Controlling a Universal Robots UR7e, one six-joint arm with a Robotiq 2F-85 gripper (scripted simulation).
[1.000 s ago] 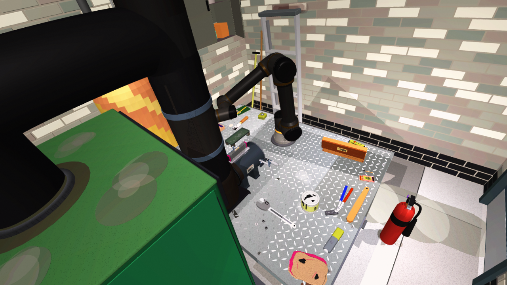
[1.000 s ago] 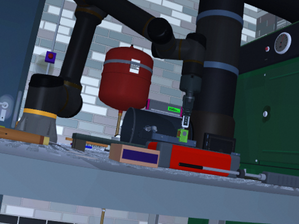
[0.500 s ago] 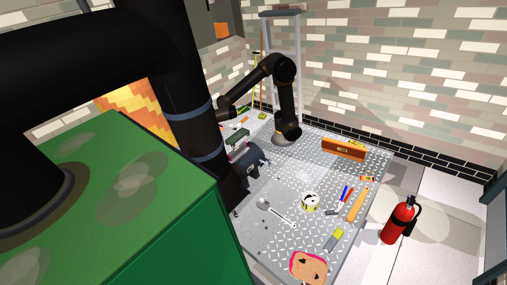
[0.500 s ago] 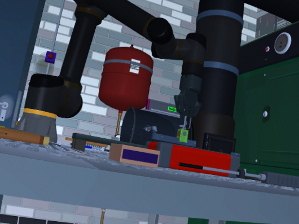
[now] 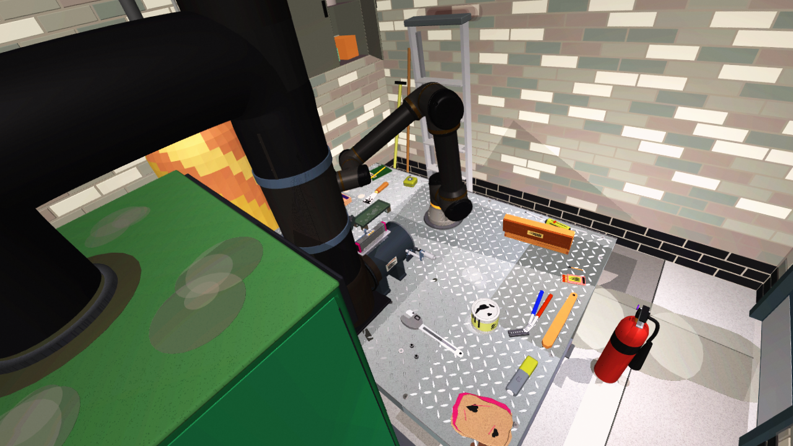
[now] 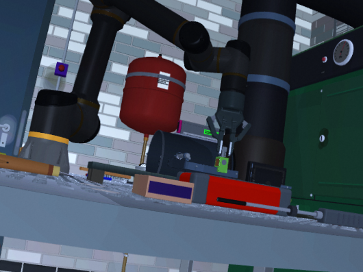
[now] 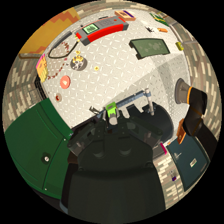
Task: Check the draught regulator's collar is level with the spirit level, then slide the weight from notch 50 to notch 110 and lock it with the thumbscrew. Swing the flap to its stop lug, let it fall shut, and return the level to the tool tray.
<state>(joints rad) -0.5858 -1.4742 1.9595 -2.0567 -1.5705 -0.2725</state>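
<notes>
The green sliding weight (image 6: 221, 163) (image 7: 111, 108) sits on the regulator's blue-grey notched arm (image 6: 205, 168) (image 7: 130, 99), with a grey thumbscrew (image 6: 224, 151) (image 7: 112, 119) standing on top of it. The arm runs out from the dark drum-shaped regulator body (image 6: 185, 151) (image 5: 391, 253) beside the black flue pipe. The spirit level (image 6: 197, 129) (image 5: 372, 235) lies along the top of the collar. The empty green tool tray (image 7: 149, 47) (image 5: 372, 212) lies on the plate behind the regulator. My gripper (image 6: 226, 146) (image 7: 112, 121) points straight down over the weight and is closed on the thumbscrew.
The brick wall, a ladder (image 5: 441, 83) and a red expansion tank (image 6: 152, 94) stand behind. The green boiler (image 5: 166, 333) and black flue (image 6: 265, 77) hem in one side. A red handheld meter (image 6: 236, 192) (image 7: 101, 29), a small box (image 6: 163, 188), a wrench (image 5: 432, 332) and tape (image 5: 484, 316) lie on the checker plate.
</notes>
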